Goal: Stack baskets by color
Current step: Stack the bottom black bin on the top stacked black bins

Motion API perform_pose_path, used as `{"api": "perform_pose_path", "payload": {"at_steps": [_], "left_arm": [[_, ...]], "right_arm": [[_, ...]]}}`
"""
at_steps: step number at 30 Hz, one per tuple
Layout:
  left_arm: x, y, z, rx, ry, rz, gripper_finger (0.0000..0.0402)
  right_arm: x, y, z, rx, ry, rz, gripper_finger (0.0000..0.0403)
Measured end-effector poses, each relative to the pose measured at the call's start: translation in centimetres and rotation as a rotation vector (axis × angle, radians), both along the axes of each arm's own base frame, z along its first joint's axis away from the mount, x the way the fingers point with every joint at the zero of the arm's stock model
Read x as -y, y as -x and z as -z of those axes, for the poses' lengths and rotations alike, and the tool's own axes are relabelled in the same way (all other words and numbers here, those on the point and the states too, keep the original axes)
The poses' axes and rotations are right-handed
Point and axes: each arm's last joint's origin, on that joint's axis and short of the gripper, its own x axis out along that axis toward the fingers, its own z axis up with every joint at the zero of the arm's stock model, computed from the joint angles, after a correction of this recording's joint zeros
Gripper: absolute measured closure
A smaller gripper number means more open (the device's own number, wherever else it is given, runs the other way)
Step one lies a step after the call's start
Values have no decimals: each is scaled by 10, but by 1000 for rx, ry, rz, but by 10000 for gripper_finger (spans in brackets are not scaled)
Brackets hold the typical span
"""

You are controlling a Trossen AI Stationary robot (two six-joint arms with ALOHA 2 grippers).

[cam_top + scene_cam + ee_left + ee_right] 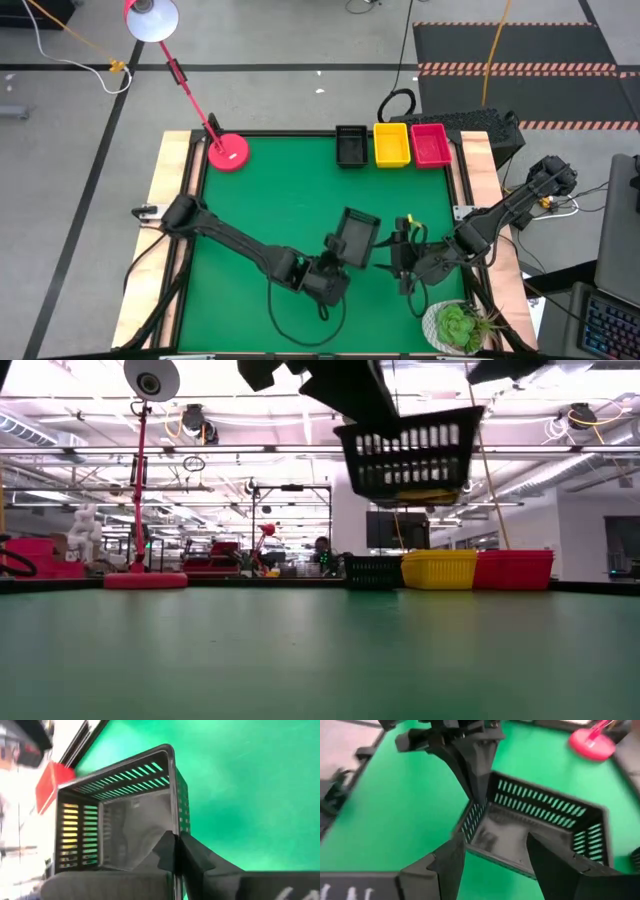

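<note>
Stacking nearly done: black (351, 146), yellow (391, 145), red stacks (431, 144) lined far desk (270, 190) edge. Left claw (338, 262) pinched shut on last black basket (357, 238), airborne. Right claw (404, 258) parted, empty, beside.

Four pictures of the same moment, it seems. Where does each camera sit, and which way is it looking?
High: above the table, looking down at a slant; both arms show.
Low: at tabletop height, looking level into the room; the lifted black basket hangs overhead.
Left wrist: past the left gripper, shut on that basket's wall.
Right wrist: past the open right gripper toward it.
All four share the black basket.
</note>
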Motion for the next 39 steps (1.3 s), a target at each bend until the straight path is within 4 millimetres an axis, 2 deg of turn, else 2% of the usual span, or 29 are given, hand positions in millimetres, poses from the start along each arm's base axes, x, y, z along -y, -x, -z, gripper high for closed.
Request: {"api": "perform_pose_path", "payload": {"at_steps": [4,8,12,16,20,27,32,39], "left_arm": [[-14,0,-11,35,23,-79,392],[-26,-4,-12,52,31,-136,381],[-35,-7,-12,68,46,-192,387],[-39,-7,-11,72,70,-236,393],[-38,-4,-10,62,81,-258,383],[-39,-5,-10,69,81,-268,394],[-44,-6,-10,70,82,-281,381],[-44,-6,-9,65,83,-280,393]], "right_arm": [[2,-2,-2,55,91,67,197],[1,-7,1,83,177,119,197],[-2,-17,7,93,234,129,197],[-2,-28,15,85,261,134,197],[-2,-38,23,72,256,125,197],[4,-52,39,9,254,126,201],[5,-58,48,-23,283,128,230],[5,-62,52,-27,311,113,295]]}}
